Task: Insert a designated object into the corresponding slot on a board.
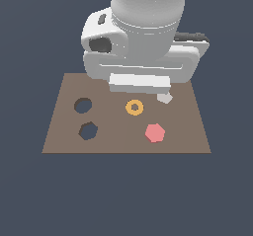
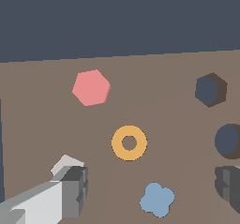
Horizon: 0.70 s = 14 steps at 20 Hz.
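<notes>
The salmon-red hexagonal piece point(image 1: 155, 133) lies flat on the brown board point(image 1: 64, 136), lower right of centre in the exterior view, with no long axis to speak of. The angular hexagon-like slot point(image 1: 88, 131) sits at lower left, holding nothing; the round hole point(image 1: 82, 105) just above is likewise unfilled. An orange ring point(image 1: 134, 107) lies between them. The pincer point(image 2: 150, 183) stands released, fingers point(image 2: 75, 190) spread, grasping nothing.

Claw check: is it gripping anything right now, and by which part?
Nothing is held. The claw is open above the board, and the salmon-red hexagonal piece lies loose, untouched.
</notes>
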{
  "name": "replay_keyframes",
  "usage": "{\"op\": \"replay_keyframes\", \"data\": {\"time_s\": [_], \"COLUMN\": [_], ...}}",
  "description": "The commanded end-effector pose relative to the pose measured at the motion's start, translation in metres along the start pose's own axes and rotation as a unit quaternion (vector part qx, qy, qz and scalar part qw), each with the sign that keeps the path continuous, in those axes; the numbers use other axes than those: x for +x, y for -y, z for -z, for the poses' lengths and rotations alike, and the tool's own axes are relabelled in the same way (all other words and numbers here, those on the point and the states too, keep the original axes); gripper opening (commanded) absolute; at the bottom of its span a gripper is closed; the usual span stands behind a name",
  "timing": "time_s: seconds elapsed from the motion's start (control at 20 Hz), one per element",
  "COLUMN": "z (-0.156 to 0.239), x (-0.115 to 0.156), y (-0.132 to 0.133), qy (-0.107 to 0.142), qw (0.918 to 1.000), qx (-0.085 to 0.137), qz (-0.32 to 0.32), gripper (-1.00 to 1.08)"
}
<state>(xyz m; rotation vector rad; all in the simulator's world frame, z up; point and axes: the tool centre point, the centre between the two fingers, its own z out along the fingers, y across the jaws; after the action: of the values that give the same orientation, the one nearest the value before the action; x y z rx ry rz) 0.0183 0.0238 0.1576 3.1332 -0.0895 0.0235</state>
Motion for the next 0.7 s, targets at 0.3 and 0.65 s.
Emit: {"op": "replay_keyframes", "data": {"time_s": [0.3,0.65], "z": [-0.048,-0.084], "x": [0.027,0.051], "y": [0.032,0.053], "qy": [0.004,0.006], "qw": [0.9975,0.9921], "qx": [0.000,0.001], "qz": [-0.071,-0.125], "gripper": [1.00,1.00]}}
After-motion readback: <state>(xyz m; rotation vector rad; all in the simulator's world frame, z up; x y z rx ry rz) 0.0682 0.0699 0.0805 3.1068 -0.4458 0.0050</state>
